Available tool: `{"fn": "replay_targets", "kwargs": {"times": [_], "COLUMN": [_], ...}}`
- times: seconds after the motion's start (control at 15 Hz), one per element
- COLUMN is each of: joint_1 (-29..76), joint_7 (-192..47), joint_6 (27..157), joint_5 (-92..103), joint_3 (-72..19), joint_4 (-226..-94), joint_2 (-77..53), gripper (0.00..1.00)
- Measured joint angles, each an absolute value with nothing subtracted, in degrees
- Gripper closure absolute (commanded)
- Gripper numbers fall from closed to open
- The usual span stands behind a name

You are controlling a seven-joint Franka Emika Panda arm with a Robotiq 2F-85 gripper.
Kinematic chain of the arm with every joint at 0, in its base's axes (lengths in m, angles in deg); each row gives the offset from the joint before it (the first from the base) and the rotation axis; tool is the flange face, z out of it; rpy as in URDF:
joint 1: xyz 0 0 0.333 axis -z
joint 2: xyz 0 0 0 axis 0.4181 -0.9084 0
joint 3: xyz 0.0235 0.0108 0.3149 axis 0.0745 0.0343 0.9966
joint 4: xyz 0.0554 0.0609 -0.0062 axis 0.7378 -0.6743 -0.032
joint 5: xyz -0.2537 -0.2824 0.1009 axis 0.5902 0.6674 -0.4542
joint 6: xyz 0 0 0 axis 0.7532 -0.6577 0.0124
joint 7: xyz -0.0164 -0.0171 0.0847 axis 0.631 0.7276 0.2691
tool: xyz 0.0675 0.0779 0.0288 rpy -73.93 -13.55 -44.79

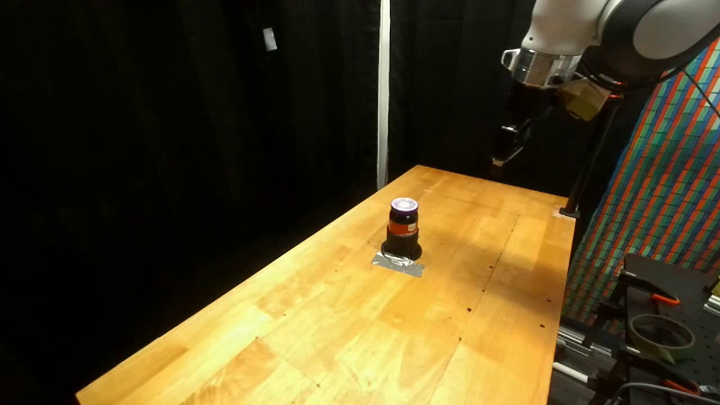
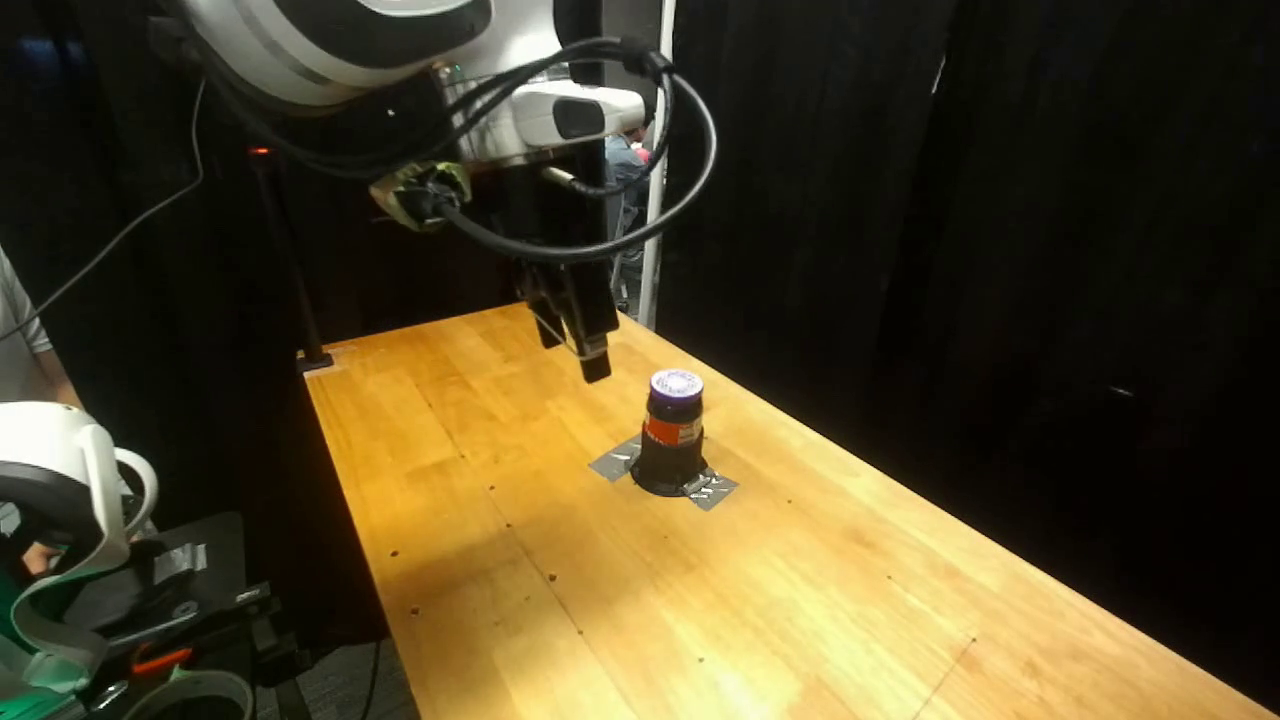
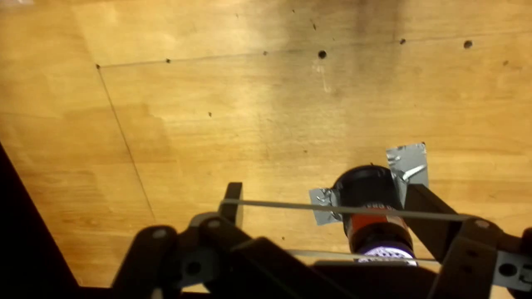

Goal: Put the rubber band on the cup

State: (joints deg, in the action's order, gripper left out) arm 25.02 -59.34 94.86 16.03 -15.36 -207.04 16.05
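One rubber band (image 3: 286, 205) spans the wide-parted end effector (image 2: 573, 352), which, I'd say, must head lower right in an exterior view, toward the upright cup (image 2: 672, 432) standing near mid-frame.

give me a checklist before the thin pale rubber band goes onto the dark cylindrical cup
1. Thin pale rubber band stretched across the jaws: ok, two strands span them in the wrist view.
2. Jaws open: ok, spread well apart.
3. Dark cylindrical cup with an orange-red middle upright: ok in both exterior views.
4. Black flanged base at its foot taped down: ok, shiny silver tape strips run onto the wooden tabletop.
5. Jaws centred over the cup: not ok, off to one side in both exterior views.
6. Band opening wide enough for the cup: cannot tell.
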Motion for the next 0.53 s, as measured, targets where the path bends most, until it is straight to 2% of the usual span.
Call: {"fn": "replay_targets", "kwargs": {"times": [0.27,0.53], "joint_1": [23.4,20.8], "joint_7": [-51.2,-43.0], "joint_6": [101.9,104.1], "joint_5": [20.2,27.3], "joint_3": [-13.5,-15.5], "joint_4": [-199.5,-190.8], "joint_2": [5.3,-4.9], "gripper": [0.00,0.00]}}
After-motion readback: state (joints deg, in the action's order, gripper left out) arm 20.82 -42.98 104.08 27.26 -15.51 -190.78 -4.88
